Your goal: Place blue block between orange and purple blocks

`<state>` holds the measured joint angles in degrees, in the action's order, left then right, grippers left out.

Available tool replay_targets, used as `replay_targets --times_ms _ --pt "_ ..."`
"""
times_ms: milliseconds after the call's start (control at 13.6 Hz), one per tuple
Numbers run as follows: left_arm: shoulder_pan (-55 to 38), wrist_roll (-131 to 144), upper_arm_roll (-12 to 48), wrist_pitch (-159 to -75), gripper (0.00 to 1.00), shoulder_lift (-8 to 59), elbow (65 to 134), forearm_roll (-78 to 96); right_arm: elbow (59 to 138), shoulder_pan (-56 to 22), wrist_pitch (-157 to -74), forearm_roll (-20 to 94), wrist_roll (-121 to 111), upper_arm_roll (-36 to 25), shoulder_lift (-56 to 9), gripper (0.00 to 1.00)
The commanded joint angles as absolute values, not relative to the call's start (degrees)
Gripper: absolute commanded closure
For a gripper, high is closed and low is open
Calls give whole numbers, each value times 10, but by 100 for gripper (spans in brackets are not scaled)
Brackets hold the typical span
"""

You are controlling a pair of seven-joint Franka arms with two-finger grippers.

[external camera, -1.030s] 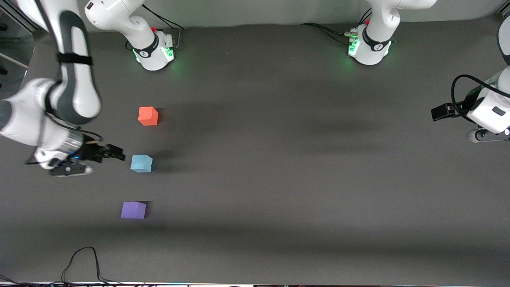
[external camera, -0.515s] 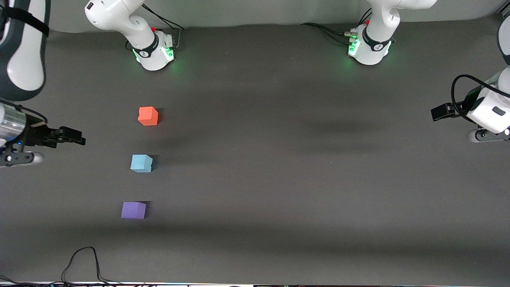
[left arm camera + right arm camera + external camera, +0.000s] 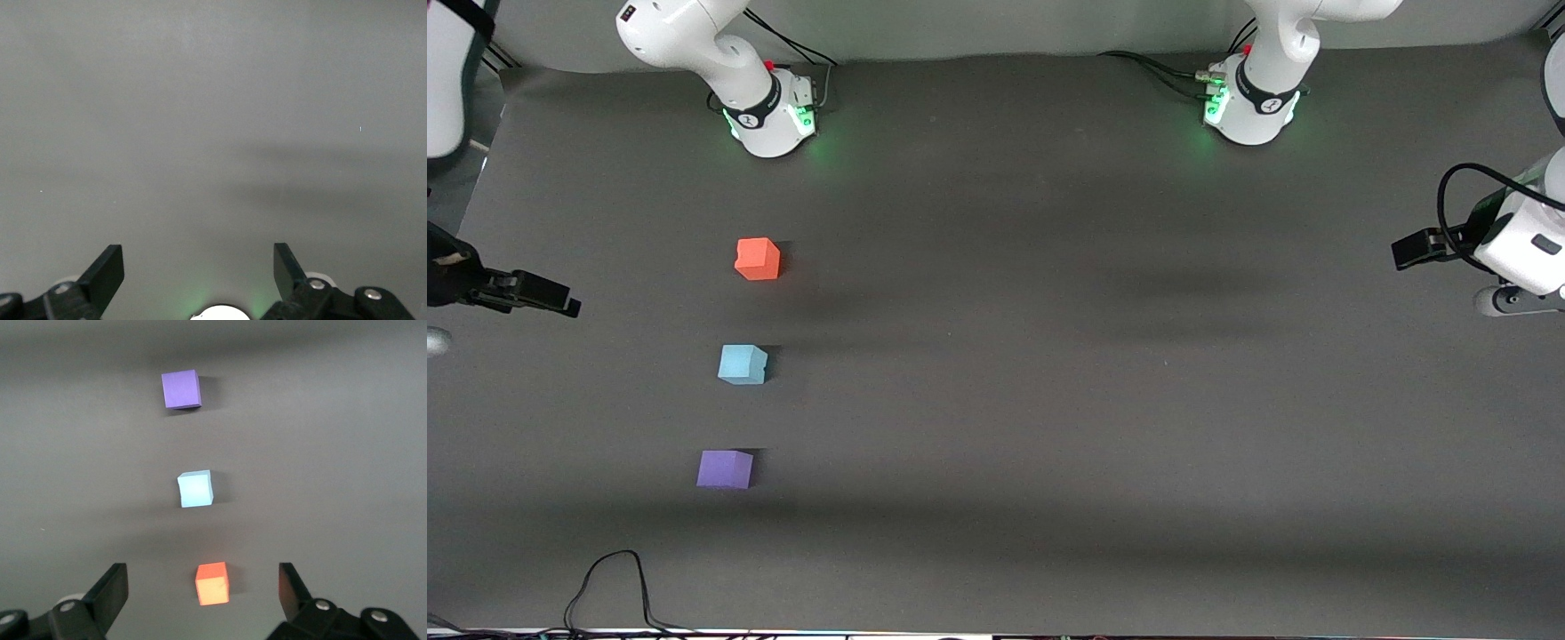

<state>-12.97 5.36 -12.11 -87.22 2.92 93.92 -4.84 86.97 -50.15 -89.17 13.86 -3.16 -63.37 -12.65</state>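
Note:
The light blue block (image 3: 743, 364) sits on the dark table between the orange block (image 3: 757, 259) and the purple block (image 3: 725, 469), the three roughly in a line with gaps between them. The orange block is farthest from the front camera and the purple one nearest. In the right wrist view the purple block (image 3: 181, 389), blue block (image 3: 195, 489) and orange block (image 3: 213, 583) all show. My right gripper (image 3: 565, 307) is open and empty, over the table's edge at the right arm's end; it also shows in its own view (image 3: 202, 587). My left gripper (image 3: 1402, 252) is open and empty and waits at its end.
The dark table mat (image 3: 1049, 400) is bare around the blocks. The two arm bases (image 3: 769, 111) (image 3: 1249, 102) stand along its edge farthest from the front camera. A black cable (image 3: 609, 578) loops at the edge nearest that camera. The left wrist view shows only bare table (image 3: 213, 133).
My right gripper has drawn away from beside the blue block toward the right arm's end of the table, empty. The three blocks have stayed put. The left arm has barely moved.

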Motion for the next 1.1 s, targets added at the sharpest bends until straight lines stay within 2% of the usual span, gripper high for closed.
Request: replay_targets --times_ms 0,74,147,368,442,662,810,1030 --pt "-133 47 -126 -859 0 21 933 -44 865 -506 -860 127 47 -622 -86 0" --pt "-133 48 -126 -859 0 21 933 -44 867 -484 -858 125 60 -590 -60 0" --pt "-133 48 -126 -860 0 21 933 -43 870 -422 -857 124 62 -527 -49 0" --pt "-133 48 -126 -860 0 22 933 -43 874 -228 -850 80 111 -292 -39 0" --pt "-132 48 -126 -860 0 21 933 -43 889 -185 -851 65 116 -239 -30 0" --pt "-133 48 -126 -860 0 21 933 -43 963 -117 -884 26 114 -144 7 0" --pt "-133 48 -126 -860 0 21 933 -43 1059 -29 -956 18 116 -45 59 0" --pt "-133 48 -126 -860 0 21 933 -43 1079 -14 -955 18 117 -28 94 0"
